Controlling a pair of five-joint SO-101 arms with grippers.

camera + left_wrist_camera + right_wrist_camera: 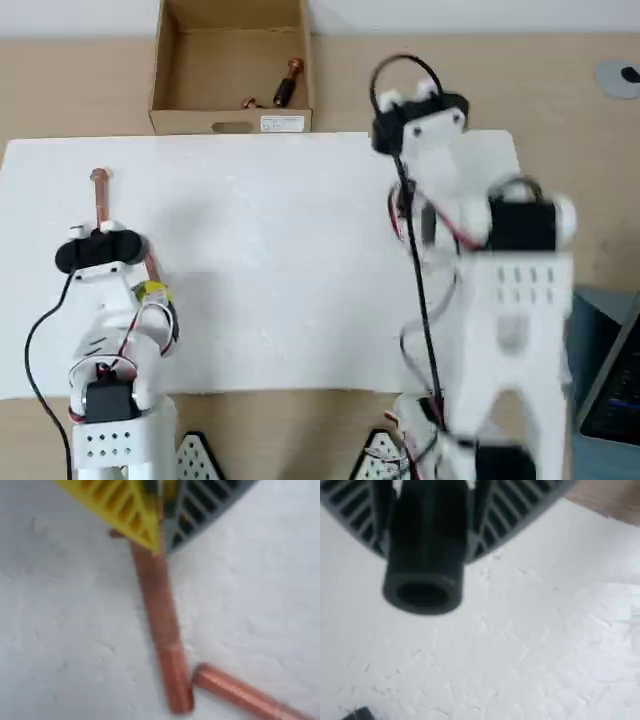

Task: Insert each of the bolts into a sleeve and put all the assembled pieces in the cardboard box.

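White mat (60, 630) backs left gripper (161, 547), which hides a bolt (161, 615)'s upper end.

We are seeing an open cardboard box (165, 70) sitting by the counter's far edge. An assembled piece (288, 82), copper bolt in dark sleeve, is lying inside it by the right wall. Near the counter's left edge the left gripper (161, 542) is closed and empty just above one end of a copper bolt (162, 630). A second bolt (240, 692) is lying just beside its far tip. The right gripper (426, 545) is clasping a black sleeve (424, 575), whose open bore is facing us.
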